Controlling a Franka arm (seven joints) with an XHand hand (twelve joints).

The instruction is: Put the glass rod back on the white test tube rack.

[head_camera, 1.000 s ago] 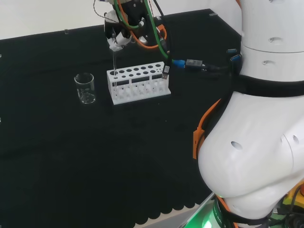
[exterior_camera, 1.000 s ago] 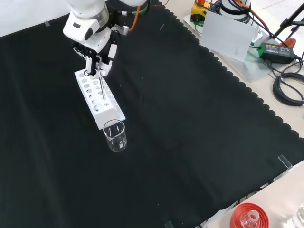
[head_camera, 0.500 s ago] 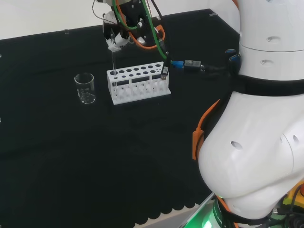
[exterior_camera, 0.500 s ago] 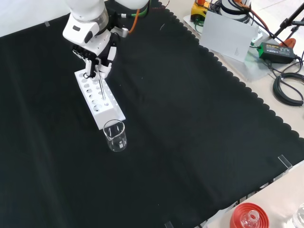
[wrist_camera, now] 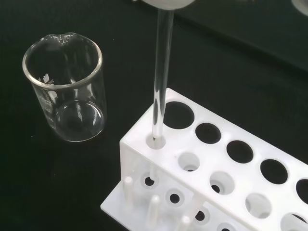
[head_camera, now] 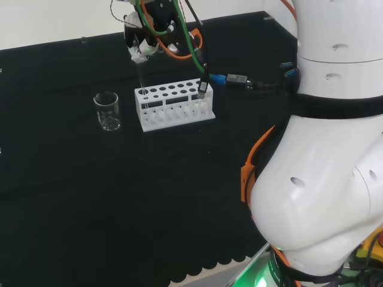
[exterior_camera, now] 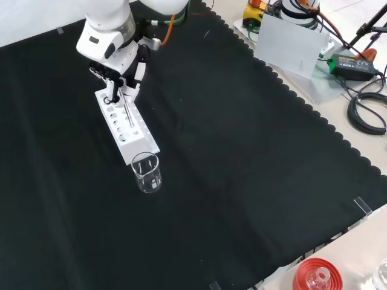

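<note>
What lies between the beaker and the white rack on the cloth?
Nothing: in the head view only bare black cloth separates the beaker from the rack.

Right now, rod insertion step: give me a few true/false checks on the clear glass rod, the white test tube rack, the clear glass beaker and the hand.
1. The clear glass rod passes down through a small hole at the end of the white test tube rack. True.
2. The rod lies flat on the black cloth. False: it stands about upright in the rack.
3. The clear glass beaker is empty. True.
4. The beaker stands at the rack end far from the rod. False: it stands off the rod's end of the rack.
5. The black and white hand is above the rack, holding the rod's top. True.
</note>
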